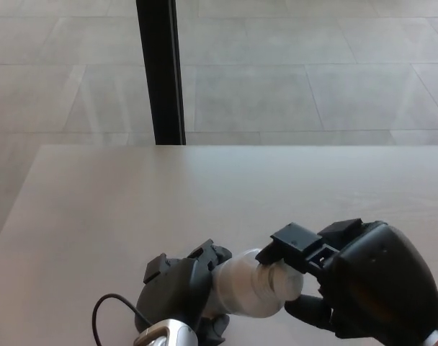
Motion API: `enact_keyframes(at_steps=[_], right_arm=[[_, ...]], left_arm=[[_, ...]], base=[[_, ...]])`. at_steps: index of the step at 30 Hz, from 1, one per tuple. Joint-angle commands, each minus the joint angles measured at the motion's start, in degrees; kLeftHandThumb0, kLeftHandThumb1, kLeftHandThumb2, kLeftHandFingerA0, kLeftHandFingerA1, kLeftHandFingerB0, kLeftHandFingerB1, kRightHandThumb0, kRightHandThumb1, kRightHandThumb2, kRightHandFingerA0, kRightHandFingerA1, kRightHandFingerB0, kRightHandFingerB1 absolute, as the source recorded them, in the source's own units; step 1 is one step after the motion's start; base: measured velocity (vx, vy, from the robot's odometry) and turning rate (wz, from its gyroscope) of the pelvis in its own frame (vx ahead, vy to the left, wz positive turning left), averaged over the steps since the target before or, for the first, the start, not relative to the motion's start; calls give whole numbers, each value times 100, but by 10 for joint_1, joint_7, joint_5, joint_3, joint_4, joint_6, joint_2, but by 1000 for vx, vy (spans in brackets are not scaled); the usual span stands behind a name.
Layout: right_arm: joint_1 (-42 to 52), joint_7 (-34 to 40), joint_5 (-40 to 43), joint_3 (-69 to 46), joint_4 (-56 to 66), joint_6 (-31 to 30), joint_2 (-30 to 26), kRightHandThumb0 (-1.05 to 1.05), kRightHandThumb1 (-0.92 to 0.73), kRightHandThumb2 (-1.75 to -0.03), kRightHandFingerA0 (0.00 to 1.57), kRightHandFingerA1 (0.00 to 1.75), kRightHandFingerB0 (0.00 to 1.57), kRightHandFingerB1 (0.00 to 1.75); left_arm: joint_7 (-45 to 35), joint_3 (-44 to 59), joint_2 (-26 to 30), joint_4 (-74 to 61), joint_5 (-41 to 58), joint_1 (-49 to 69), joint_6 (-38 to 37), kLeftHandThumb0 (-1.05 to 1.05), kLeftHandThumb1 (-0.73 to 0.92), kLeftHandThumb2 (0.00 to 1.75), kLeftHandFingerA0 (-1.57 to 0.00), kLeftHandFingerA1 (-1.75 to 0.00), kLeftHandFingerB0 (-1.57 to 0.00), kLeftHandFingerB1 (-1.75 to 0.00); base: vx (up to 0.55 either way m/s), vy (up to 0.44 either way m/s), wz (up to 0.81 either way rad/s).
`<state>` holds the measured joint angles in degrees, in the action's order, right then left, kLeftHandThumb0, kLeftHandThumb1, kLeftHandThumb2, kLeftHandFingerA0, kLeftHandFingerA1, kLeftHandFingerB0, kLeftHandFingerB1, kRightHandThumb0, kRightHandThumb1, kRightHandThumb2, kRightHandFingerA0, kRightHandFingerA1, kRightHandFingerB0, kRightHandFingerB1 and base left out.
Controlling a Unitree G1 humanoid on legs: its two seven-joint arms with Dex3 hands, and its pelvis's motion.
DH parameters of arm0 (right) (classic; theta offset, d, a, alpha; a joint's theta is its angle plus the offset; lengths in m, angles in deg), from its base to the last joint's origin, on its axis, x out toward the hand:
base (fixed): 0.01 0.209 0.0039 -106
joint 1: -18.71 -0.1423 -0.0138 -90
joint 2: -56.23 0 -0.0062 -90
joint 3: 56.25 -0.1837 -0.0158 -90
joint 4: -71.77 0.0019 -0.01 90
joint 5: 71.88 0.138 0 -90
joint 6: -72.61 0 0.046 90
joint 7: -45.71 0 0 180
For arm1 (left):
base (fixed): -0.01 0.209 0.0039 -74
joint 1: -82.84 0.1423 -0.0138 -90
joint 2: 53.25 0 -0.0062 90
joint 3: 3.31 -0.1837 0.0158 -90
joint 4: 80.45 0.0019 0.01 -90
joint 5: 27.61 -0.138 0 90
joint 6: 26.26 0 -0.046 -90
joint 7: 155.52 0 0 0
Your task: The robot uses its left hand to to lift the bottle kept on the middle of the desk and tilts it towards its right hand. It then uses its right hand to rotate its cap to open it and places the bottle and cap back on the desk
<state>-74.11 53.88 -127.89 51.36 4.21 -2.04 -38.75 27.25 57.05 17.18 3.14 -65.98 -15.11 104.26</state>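
Note:
A pale translucent bottle [240, 287] lies tilted sideways above the desk near the bottom of the head view, its top end pointing right. My left hand [179, 294] is shut on the bottle's body from the left. My right hand [352, 285] reaches in from the right, its fingers [295, 241] closed around the bottle's cap end [280, 280]. The cap itself is mostly visible between those fingers.
The light wooden desk [204, 194] stretches ahead, its far edge near mid-picture. Beyond it a black vertical post [160, 72] stands on a grey tiled floor. A black cable [107, 306] loops beside my left wrist.

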Motion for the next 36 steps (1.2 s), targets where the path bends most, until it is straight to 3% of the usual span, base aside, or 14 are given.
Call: enact_keyframes(at_steps=[1,2,6,10,17,18,21,22,23,27,28,30,31,36], right_arm=[[-44,105,-42,19,-18,121,-49,-43,-57,-88,96,175,74,125],[-51,118,-41,19,-25,134,-57,-40,-60,-87,97,175,72,124],[-73,171,-46,13,-46,169,-77,-41,-55,-83,112,175,67,129],[-86,196,-32,5,-63,203,-94,-41,-62,-89,95,175,62,139],[-99,197,1,-25,-82,241,-134,-39,-69,-72,93,173,66,114],[-95,186,29,-43,-94,243,-144,-38,-69,-87,93,175,62,139],[-88,161,60,-64,-102,238,-153,-37,-72,-84,95,175,66,130],[-90,166,67,-77,-112,245,-160,-37,-63,-83,114,172,72,128],[-86,161,86,-95,-123,245,-165,-37,-68,-80,96,175,66,138],[-71,145,121,-136,-142,240,-172,-38,-69,-79,94,175,67,135],[-65,142,125,-144,-146,236,-171,-41,-71,-81,93,175,64,144],[-57,137,131,-158,-153,231,-166,-41,-71,-81,93,175,64,144],[-42,139,138,-175,-169,219,-164,-36,-52,-101,96,175,69,146],[-27,114,157,-196,-192,208,-154,-33,-48,-103,98,173,74,135]], left_arm=[[-41,-4,14,28,11,32,48,0,86,65,-55,-88,-43,-60],[-40,-2,14,27,12,34,47,0,87,63,-56,-101,-49,-70],[-41,-2,16,29,13,33,45,0,86,65,-53,-78,-45,-61],[-32,-8,23,35,9,35,24,2,80,67,-60,-97,-46,-63],[-28,-2,21,33,11,38,26,8,77,69,-60,-101,-56,-63],[-24,2,19,35,14,40,20,8,78,70,-60,-105,-54,-65],[-25,1,21,39,13,38,19,5,79,71,-59,-115,-55,-73],[-36,-2,22,40,10,32,32,2,79,70,-63,-98,-46,-65],[-35,2,20,40,13,34,32,5,81,70,-60,-106,-53,-65],[-27,9,16,36,19,43,22,7,80,68,-61,-101,-50,-67],[-27,9,18,35,18,45,21,5,80,69,-58,-121,-54,-74],[-27,8,19,34,17,47,18,5,80,69,-58,-121,-54,-74],[-29,11,14,32,17,48,32,1,82,63,-61,-100,-47,-64],[-26,19,14,32,20,54,21,7,79,72,-58,-116,-53,-66]], base=[[0,0,0],[0,0,0],[0,0,0],[0,0,0],[0,0,0],[0,0,0],[0,0,0],[0,0,0],[0,0,0],[0,0,0],[0,0,0],[0,0,0],[0,0,0],[0,0,0]])
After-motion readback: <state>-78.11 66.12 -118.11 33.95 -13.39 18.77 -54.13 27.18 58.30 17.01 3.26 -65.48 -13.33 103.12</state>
